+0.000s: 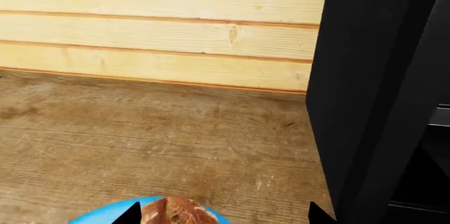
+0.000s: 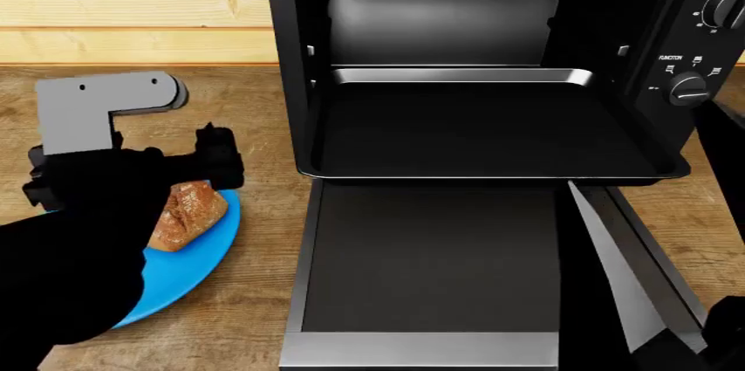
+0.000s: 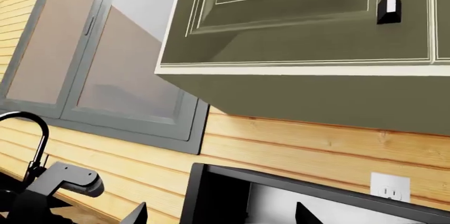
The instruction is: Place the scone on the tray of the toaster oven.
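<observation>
Currently the left fingers [image 1: 223,214] are spread wide above the scone [image 2: 187,212], nothing held; a shallow closure could let it slip before the tray [image 2: 477,131].

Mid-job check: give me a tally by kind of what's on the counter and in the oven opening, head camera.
Scone: 1
Blue plate: 1
Toaster oven: 1
Tray: 1
Oven knobs showing: 2
Total: 6
</observation>
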`<state>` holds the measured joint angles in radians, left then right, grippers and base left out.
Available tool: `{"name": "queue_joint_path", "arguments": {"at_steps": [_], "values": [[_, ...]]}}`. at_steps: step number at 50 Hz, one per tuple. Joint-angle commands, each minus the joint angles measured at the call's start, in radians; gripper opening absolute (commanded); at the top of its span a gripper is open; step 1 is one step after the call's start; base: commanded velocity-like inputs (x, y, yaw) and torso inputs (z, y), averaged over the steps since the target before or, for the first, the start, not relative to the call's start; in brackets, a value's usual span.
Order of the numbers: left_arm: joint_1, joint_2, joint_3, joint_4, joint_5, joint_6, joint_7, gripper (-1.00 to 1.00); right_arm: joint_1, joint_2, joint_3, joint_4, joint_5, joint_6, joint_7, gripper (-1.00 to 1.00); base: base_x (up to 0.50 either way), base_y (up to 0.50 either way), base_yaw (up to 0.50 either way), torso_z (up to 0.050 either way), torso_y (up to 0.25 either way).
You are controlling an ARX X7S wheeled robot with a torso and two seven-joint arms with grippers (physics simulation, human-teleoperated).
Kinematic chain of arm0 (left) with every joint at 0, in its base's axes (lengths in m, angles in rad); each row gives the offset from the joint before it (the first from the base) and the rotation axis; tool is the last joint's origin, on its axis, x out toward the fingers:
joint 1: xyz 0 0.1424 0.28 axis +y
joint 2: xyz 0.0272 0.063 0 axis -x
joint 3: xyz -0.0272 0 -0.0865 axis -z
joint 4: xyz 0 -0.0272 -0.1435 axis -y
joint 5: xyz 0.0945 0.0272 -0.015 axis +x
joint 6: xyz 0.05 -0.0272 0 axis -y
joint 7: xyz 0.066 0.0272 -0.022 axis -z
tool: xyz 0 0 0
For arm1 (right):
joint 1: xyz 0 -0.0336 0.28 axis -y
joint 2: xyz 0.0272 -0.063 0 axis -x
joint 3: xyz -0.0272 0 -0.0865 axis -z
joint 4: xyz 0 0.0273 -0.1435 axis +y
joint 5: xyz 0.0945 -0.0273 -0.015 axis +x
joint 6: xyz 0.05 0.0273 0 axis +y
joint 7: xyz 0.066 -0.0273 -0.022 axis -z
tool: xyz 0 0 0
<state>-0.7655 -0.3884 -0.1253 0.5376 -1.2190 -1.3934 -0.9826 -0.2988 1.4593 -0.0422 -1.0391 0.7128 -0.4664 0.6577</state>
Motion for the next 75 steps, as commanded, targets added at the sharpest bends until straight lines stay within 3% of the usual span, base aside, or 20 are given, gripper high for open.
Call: {"name": "queue_joint_path", "arguments": {"at_steps": [1, 7, 15, 29, 44, 75], "values": [[0.025, 0.044, -0.093, -0.029, -0.091, -0.021, -0.142, 1.00, 0.067, -0.020, -0.083, 0.005, -0.006, -0.012, -0.026, 1.00, 0.00, 0.00, 0.00, 0.000, 0.000], [0.062, 0.048, -0.114, -0.004, -0.063, 0.032, -0.144, 1.00, 0.041, -0.017, -0.088, 0.019, -0.023, -0.038, -0.032, 1.00, 0.00, 0.00, 0.00, 0.000, 0.000], [0.075, 0.093, -0.182, -0.010, -0.138, 0.040, -0.261, 1.00, 0.021, -0.013, -0.088, 0.034, -0.029, -0.065, -0.043, 1.00, 0.00, 0.00, 0.00, 0.000, 0.000], [0.102, 0.094, -0.172, 0.034, -0.170, 0.034, -0.337, 1.00, -0.063, 0.028, -0.058, 0.060, -0.055, -0.146, -0.026, 1.00, 0.00, 0.00, 0.00, 0.000, 0.000], [0.099, 0.108, -0.184, 0.017, -0.358, 0.023, -0.560, 1.00, 0.025, -0.047, -0.105, 0.062, -0.013, -0.091, -0.103, 1.00, 0.00, 0.00, 0.00, 0.000, 0.000], [0.119, 0.067, -0.133, 0.043, -0.350, 0.039, -0.544, 1.00, 0.026, -0.070, -0.118, 0.069, -0.013, -0.087, -0.127, 1.00, 0.00, 0.00, 0.00, 0.000, 0.000]]}}
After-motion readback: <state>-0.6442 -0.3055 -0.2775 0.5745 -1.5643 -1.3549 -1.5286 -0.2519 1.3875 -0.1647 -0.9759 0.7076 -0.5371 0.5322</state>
